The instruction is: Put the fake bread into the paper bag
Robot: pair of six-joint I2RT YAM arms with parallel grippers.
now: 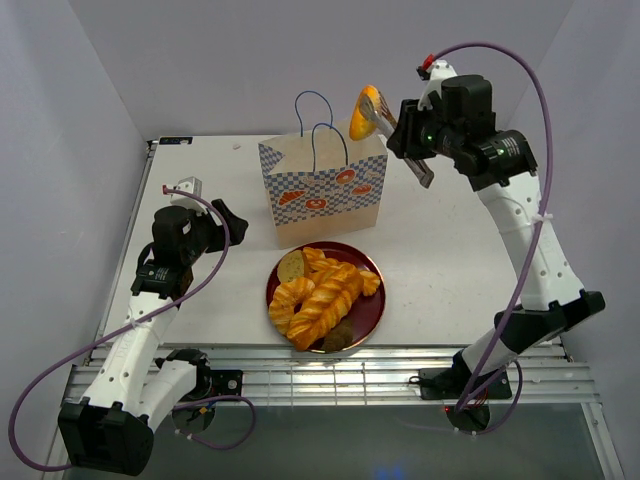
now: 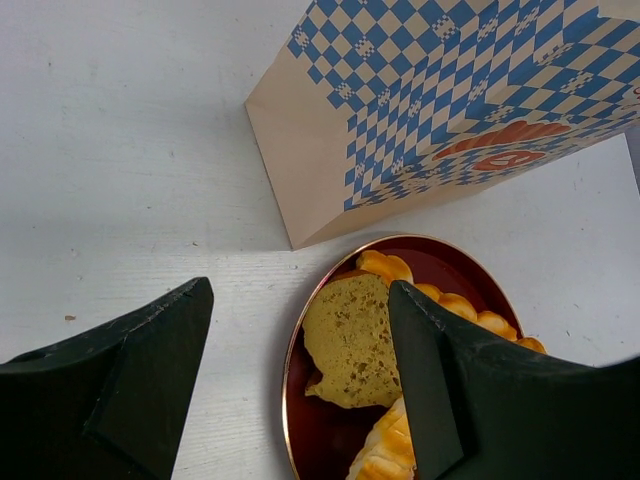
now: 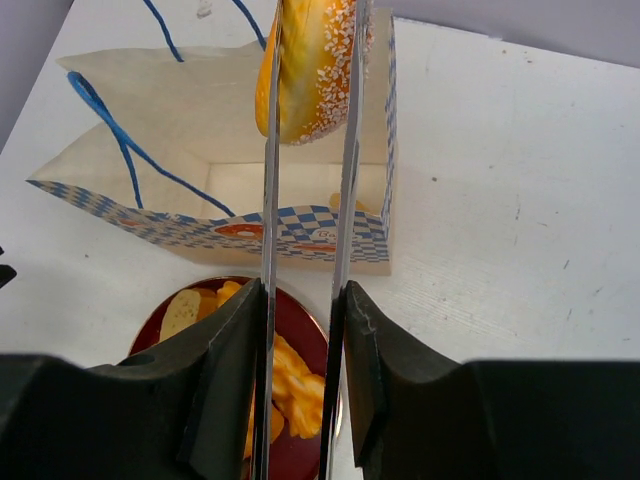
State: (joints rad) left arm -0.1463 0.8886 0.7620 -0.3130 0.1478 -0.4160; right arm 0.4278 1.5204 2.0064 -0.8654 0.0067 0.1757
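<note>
**Seeded bun dangling over the bag**

Right gripper [image 3: 300, 295] is loosening its squeeze on metal tongs [image 3: 269, 200], which pinch a seeded bun [image 3: 305, 70] above the paper bag [image 1: 325, 195] and its open mouth. Left gripper [image 2: 300, 288] hangs wide open beside the red plate [image 1: 372, 300] of fake bread [image 1: 325, 295]. Maybe something orange inside the bag, hard to tell.

No readable text, labels, brands or numbers in any view.
The paper bag [image 1: 322, 195] carries a blue-and-white checkered band with orange bread drawings on its front; any lettering inside those drawings is too small and blurred to make out.
</note>
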